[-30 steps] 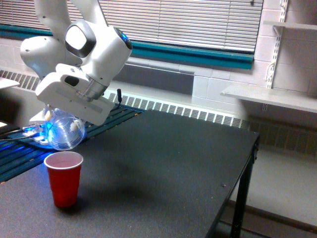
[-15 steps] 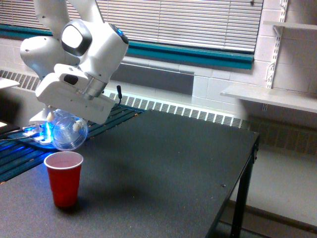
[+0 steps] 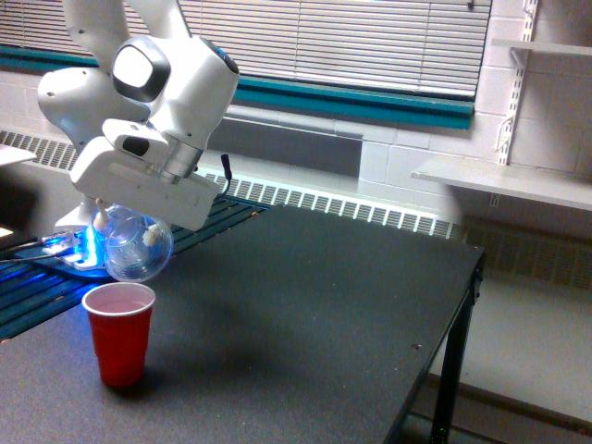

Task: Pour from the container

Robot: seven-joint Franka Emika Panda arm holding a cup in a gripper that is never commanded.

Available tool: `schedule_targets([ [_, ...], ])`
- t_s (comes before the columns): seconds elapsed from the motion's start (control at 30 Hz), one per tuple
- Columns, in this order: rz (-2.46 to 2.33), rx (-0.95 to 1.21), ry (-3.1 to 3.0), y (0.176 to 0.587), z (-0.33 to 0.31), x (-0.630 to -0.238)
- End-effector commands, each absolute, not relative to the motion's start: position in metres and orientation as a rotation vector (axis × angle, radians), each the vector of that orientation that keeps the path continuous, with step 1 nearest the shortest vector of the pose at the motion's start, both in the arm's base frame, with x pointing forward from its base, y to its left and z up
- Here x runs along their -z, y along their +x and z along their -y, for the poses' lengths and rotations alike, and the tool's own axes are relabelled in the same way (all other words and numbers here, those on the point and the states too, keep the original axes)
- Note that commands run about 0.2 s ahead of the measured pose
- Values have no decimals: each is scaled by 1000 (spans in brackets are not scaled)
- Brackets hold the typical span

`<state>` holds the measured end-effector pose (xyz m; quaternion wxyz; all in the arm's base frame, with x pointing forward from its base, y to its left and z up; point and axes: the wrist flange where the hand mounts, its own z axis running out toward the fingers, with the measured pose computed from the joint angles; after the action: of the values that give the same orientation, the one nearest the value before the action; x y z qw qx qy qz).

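A black table [image 3: 333, 305] fills the lower half of the exterior view, its top dark and matte, its far edge running along a low white heater grille [image 3: 351, 208] under the window; closed white blinds [image 3: 351, 37] hang above a teal band [image 3: 370, 100] on the far wall; a pale shelf [image 3: 499, 180] juts from the wall at the exterior view's right, with a second shelf higher up beside a slotted rail.

The white arm [image 3: 162, 83] comes down from the top left, its bulky wrist bent over the near left part of the table; the gripper [image 3: 129, 217] sits at the end of a flat white block, and it has hold of the container [image 3: 137, 248], though the fingers are hidden behind the block and the cup, so how wide they stand cannot be read; the grip itself looks closed on the cup's wall.

The container is clear and tipped steeply, its mouth turned down and toward the near side; it hangs just above the red cup [image 3: 118, 333] and slightly behind it, apart from its rim; a few small pale pieces show through its wall; the red cup stands upright on the table, its inside showing a pale pinkish fill near the brim; a blue glow [image 3: 79, 248] shines at the left edge behind the container.
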<state>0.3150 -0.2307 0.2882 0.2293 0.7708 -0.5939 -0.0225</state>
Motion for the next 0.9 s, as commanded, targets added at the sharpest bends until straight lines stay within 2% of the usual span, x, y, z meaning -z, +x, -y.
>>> schedule_targets([
  [0.03,1546,72,2178,329,224,-270],
  [0.43,1354,-134,2367,434,144,-253],
  [0.57,1037,-130,2584,469,106,-246],
  [0.73,787,-124,2741,498,101,-236],
  [0.9,765,-232,2729,524,109,-225],
])
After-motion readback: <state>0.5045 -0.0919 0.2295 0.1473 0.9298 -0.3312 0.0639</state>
